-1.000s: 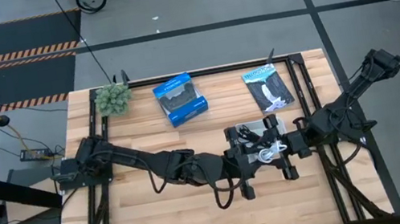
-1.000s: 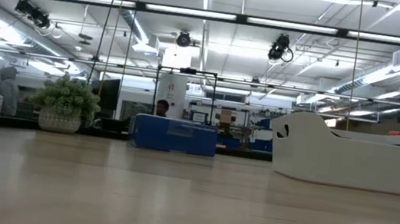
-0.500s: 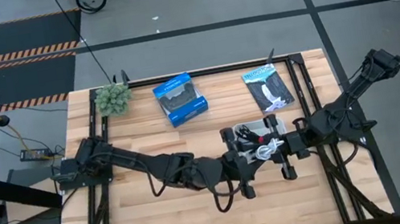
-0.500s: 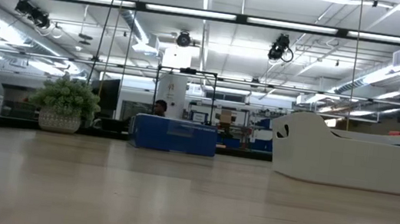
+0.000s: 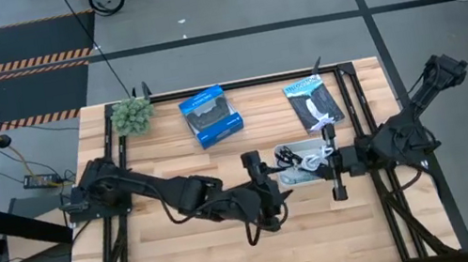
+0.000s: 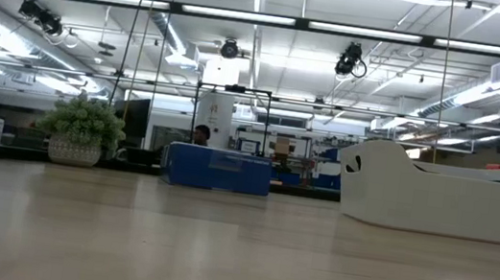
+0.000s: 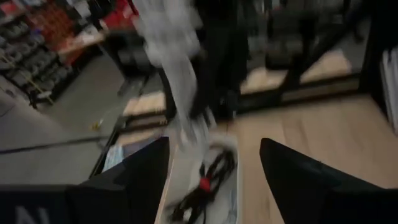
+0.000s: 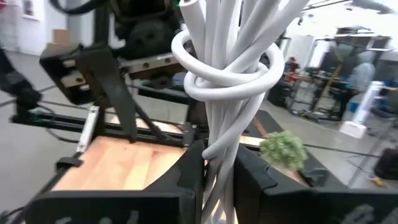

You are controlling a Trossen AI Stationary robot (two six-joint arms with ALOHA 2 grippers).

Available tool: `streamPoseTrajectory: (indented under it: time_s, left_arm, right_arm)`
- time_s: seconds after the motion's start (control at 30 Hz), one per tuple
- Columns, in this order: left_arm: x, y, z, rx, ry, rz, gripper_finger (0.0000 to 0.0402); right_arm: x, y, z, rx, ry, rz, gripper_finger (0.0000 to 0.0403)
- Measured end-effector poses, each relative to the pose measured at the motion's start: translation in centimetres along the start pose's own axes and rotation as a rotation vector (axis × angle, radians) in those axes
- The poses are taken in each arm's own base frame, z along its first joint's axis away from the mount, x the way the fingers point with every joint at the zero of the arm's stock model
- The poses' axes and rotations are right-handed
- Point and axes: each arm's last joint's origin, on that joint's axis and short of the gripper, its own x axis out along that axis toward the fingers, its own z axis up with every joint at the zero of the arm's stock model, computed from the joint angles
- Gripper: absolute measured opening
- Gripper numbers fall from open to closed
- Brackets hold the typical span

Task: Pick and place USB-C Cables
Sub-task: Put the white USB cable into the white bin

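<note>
So the right gripper (image 8: 214, 177) has the white cable (image 8: 227, 81) pinched between its fingers, the bundle standing up out of them, and in the overhead view it hangs over the right part of the pale tray (image 5: 291, 177) in the middle of the table (image 5: 169, 256). Left gripper (image 7: 214, 180) is spread wide with nothing in it, sitting just on the tray's other side and facing it. Through its wrist camera you can spot the black cable with red (image 7: 202, 186) lying in that tray. Progress-wise I'd say we're early to mid: one cable is picked up but not set down anywhere, and at least one more waits in the tray. Where the cables are supposed to end up, I honestly can't tell from these shots. The pale blue-grey and plain black cables are too small or blurred to sort out; there's dark stuff in the tray from above, that's all. Blue box (image 5: 211, 116), the black-and-white packet (image 5: 313, 103) and a little plant (image 5: 131, 116) sit untouched along the far edge. Table-level camera shows a bit of the left arm at the left edge.
</note>
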Motion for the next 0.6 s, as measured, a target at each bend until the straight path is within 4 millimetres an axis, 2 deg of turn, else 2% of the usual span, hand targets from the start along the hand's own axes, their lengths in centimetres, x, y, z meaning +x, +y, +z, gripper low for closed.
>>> streamPoseTrajectory:
  time_s: [0.27, 0.43, 0.6]
  left_arm:
    - [-0.9, 2.6, -1.1, 0.143, 0.160, 0.043, 0.0218]
    - [-0.3, 5.0, -1.4, 0.262, 0.214, 0.103, 0.0195]
    - [-0.8, 7.0, -1.8, 0.363, 0.275, 0.029, 0.0174]
  right_arm:
    - [-1.3, -1.7, 0.3, -0.054, 0.036, -0.100, 0.0063]
    - [-1.7, -3.1, 0.6, -0.044, 0.063, -0.177, 0.0063]
    - [-1.8, -4.7, 1.9, -0.012, 0.203, -0.207, 0.0060]
